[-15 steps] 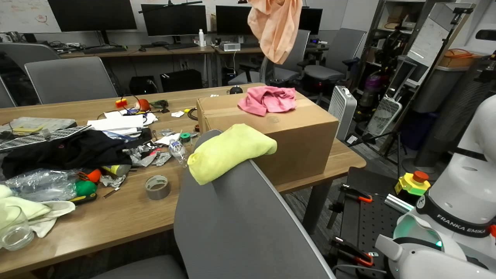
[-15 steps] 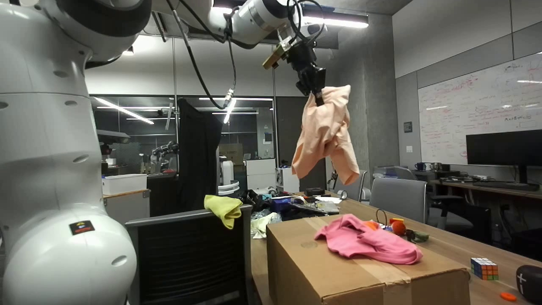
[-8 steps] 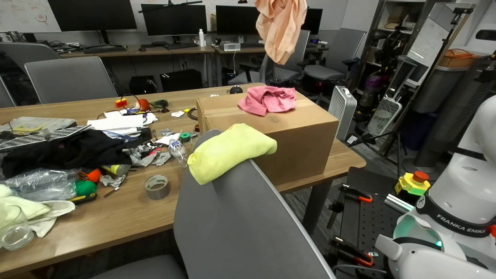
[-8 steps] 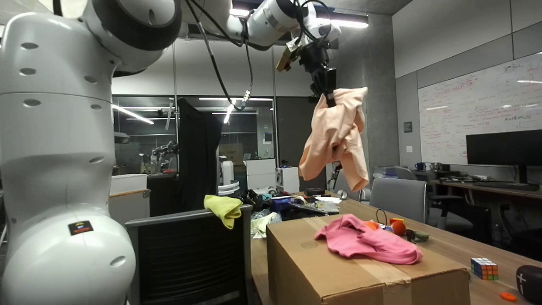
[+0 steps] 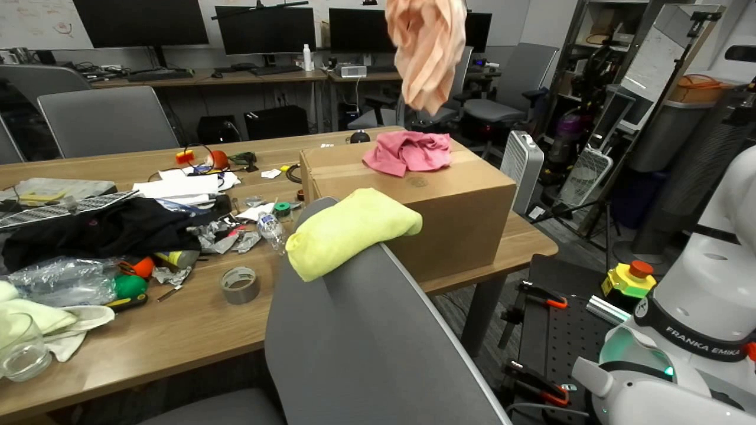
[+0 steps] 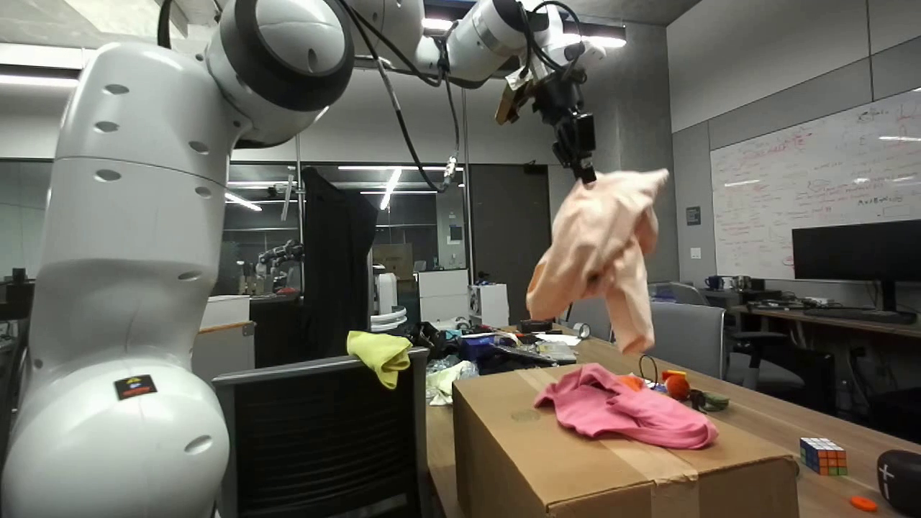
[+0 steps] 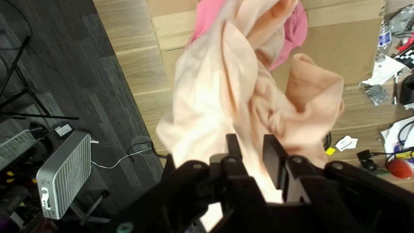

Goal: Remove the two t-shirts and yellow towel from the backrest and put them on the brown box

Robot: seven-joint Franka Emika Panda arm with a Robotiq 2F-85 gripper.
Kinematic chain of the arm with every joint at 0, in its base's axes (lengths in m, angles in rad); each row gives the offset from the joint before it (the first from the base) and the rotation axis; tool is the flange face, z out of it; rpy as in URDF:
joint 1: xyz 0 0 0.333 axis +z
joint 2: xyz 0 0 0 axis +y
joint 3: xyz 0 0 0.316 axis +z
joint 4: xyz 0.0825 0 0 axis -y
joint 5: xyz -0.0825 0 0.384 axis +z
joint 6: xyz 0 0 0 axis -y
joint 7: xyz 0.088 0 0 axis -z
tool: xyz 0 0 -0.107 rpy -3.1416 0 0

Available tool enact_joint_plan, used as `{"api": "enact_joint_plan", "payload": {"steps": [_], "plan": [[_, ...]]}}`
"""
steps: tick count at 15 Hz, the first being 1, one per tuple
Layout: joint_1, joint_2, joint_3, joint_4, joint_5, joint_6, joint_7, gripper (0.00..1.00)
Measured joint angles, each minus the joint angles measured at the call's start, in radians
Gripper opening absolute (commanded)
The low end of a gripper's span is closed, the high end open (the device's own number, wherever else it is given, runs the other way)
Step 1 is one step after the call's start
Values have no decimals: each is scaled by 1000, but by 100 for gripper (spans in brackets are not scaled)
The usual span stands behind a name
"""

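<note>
Hanging above the brown box, in an exterior view: peach t-shirt, top cropped, limp; probably light, soft, hard to damage. Pink t-shirt lies crumpled on the box. Yellow towel drapes over the backrest; looks thicker, likely best pinched by a raised fold along the top edge. In an exterior view, fingers sit at the peach t-shirt's upper end, contact unclear. Wrist view: fingers parted partway, gap between tips, peach cloth beyond, no pinch evident; shirt judged loose.
</note>
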Motion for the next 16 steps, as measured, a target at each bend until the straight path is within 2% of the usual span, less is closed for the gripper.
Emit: {"api": "enact_joint_plan", "payload": {"steps": [5, 6, 11, 16], "plan": [[-2, 12, 0, 23, 0, 0, 0, 95], [-1, 12, 3, 24, 0, 0, -5, 99], [27, -5, 45, -3, 3, -39, -128, 100], [89, -88, 120, -128, 6, -112, -256, 100]]}}
